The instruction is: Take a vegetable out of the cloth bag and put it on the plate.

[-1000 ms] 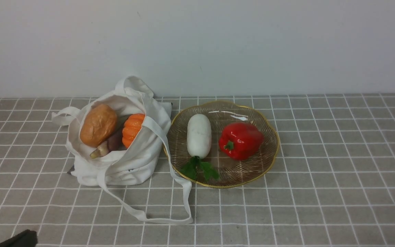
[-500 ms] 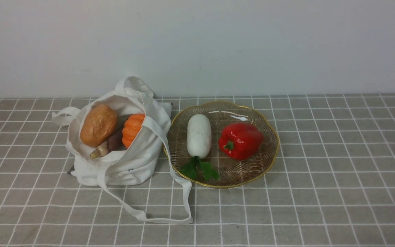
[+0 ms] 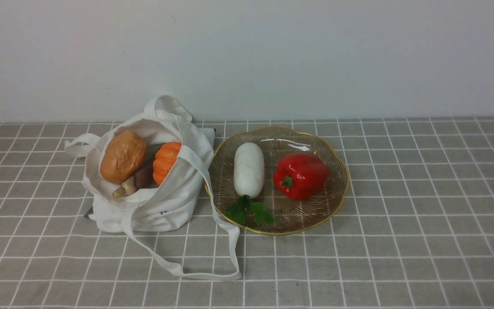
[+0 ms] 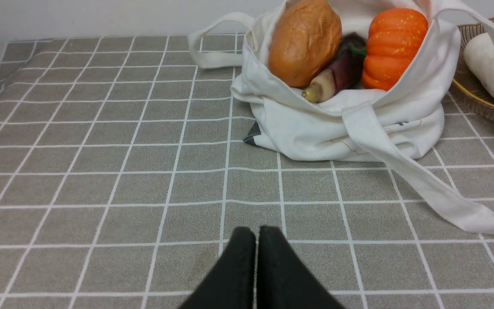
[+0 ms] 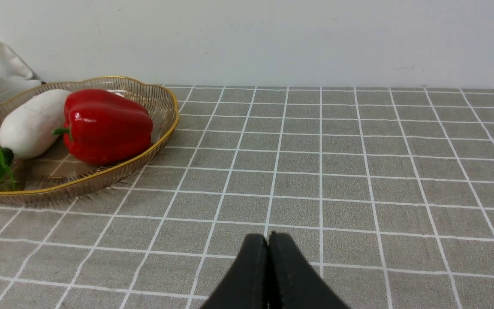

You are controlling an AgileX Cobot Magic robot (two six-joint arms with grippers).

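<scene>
Plainly, a pale wall (image 3: pixel 247 60) backs the grid-patterned counter (image 3: pixel 423 214); both hands (image 4: pixel 257 234) (left and right (image 5: pixel 270 240)) are clenched.

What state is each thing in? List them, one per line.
Tote bag: open, slumped
Glass plate: upright, holding food
White radish: lying on the plate
Red bell pepper: on its side
Left gripper: shut, holding nothing
Right gripper: shut, holding nothing
</scene>
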